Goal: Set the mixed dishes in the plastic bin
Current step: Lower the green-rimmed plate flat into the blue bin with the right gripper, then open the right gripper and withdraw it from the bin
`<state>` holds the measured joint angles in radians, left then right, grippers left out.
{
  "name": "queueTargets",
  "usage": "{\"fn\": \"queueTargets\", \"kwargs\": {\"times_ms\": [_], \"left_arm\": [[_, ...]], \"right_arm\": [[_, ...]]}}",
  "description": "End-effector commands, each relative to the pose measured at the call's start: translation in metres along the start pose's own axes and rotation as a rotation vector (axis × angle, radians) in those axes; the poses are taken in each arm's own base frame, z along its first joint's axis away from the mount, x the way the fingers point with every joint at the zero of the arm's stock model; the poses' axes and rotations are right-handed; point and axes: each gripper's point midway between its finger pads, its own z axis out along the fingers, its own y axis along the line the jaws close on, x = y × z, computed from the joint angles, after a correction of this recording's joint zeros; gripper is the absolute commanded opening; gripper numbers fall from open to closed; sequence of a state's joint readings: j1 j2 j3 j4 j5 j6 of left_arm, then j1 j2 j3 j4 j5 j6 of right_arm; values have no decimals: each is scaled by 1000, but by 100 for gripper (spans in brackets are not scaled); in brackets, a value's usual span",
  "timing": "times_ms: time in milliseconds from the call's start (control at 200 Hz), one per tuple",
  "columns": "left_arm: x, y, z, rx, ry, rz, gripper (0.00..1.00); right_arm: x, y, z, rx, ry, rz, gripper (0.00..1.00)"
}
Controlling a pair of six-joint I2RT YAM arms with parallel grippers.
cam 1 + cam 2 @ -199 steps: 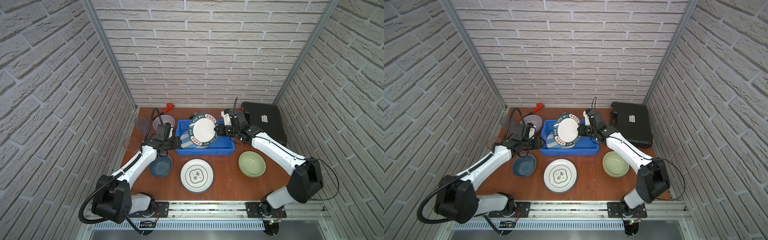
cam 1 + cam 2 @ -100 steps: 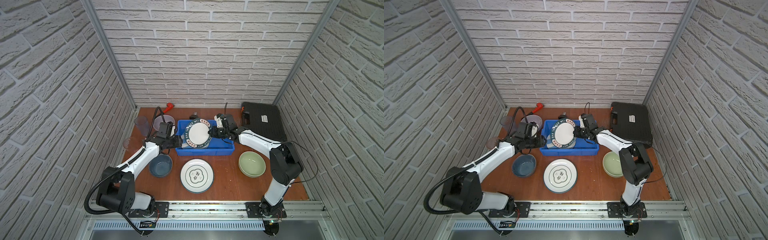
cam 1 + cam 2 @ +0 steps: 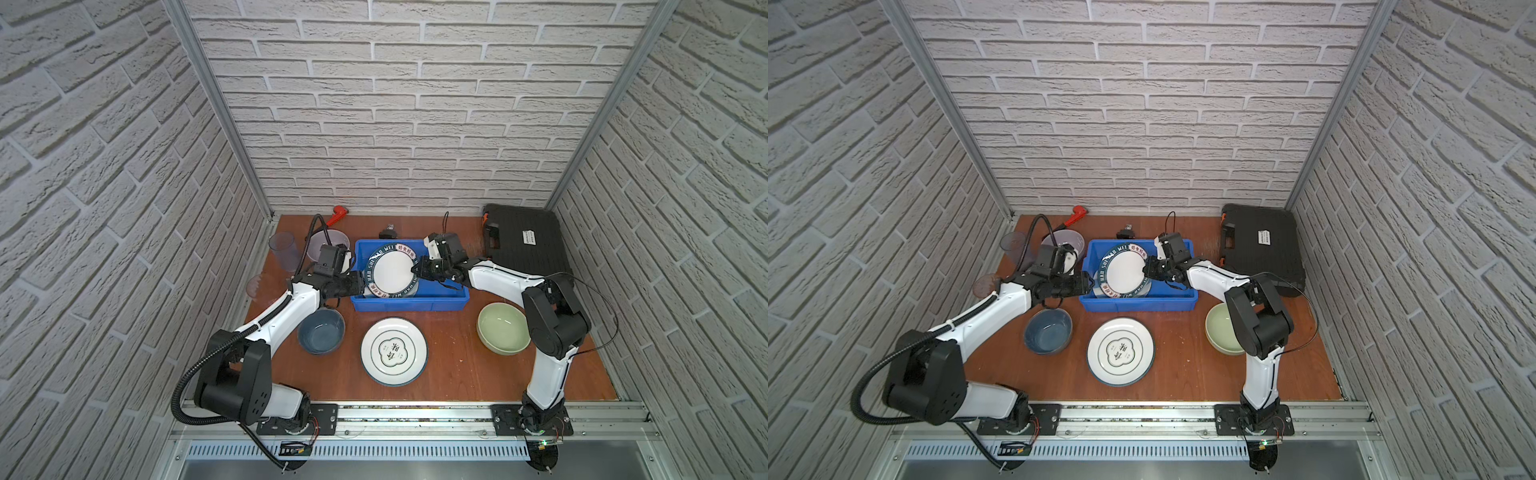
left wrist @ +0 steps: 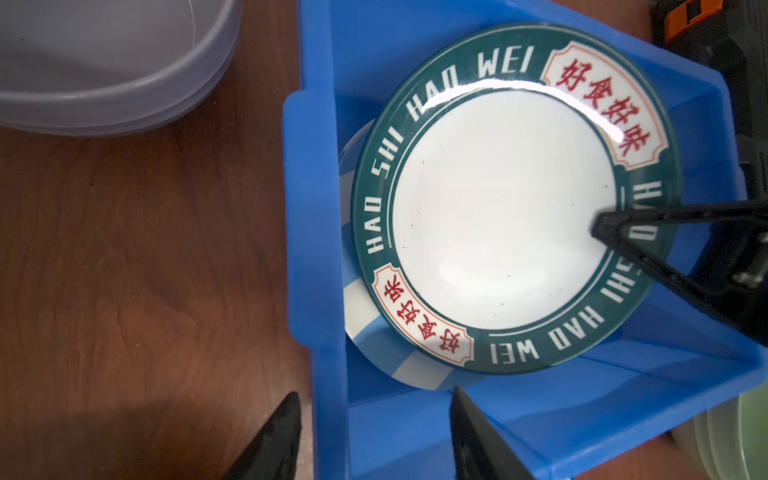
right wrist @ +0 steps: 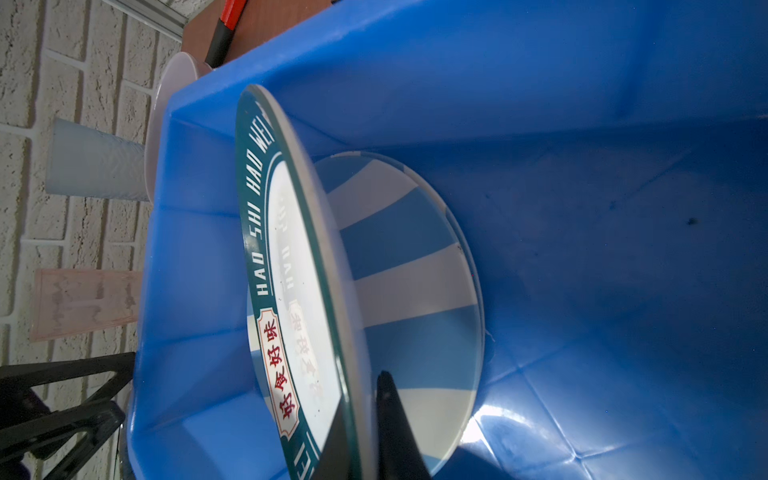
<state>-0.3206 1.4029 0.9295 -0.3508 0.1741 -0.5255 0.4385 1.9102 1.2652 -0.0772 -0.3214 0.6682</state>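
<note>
1. The right jaws are clamped on the rim of the teal-rimmed lettered plate [image 3: 394, 272], which hangs tilted inside the plastic bin [image 3: 409, 302].
2. The left jaws stand apart, one on each side of the bin's left end wall. Whether either touches the wall cannot be told.
3. Under the tilted plate, the blue-and-white striped plate [image 5: 407, 266] lies in the bin.
4. The bin sits toward the back of the reddish-brown, wood-grained desk [image 3: 457, 365].
5. In front of the bin, a white plate with dark rings [image 3: 393, 351] lies flat between the dark blue bowl [image 3: 321, 331] and the pale green bowl [image 3: 503, 328].
6. Left of the bin are the lilac bowl [image 3: 1069, 237] and two clear tumblers [image 3: 284, 251], which stand near the desk's left edge.
7. The red-headed wrench [image 3: 337, 214] lies by the back wall, and the black tool case [image 3: 525, 245] fills the back right corner.
8. White brick-pattern walls [image 3: 395, 104] close the desk in on three sides, and a metal rail [image 3: 415, 411] along the front carries both arm bases.
</note>
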Motion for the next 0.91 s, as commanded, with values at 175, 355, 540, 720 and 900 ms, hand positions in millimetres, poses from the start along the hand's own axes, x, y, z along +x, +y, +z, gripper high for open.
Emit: {"fn": "queueTargets", "kwargs": {"times_ms": [175, 355, 540, 720, 900], "left_arm": [[-16, -6, -5, 24, -49, 14, 58], [-15, -5, -7, 20, -49, 16, 58], [-13, -4, -9, 14, -47, 20, 58], [-12, -4, -11, 16, -50, 20, 58], [-12, -4, -15, 14, -54, 18, 58]], "right_arm": [[-8, 24, 5, -97, -6, -29, 18], [-2, 14, 9, -63, 17, -35, 25], [1, 6, 10, -14, 35, -62, 29], [4, -5, 10, 50, 56, -91, 32], [6, -11, 10, 89, 75, -122, 37]]}}
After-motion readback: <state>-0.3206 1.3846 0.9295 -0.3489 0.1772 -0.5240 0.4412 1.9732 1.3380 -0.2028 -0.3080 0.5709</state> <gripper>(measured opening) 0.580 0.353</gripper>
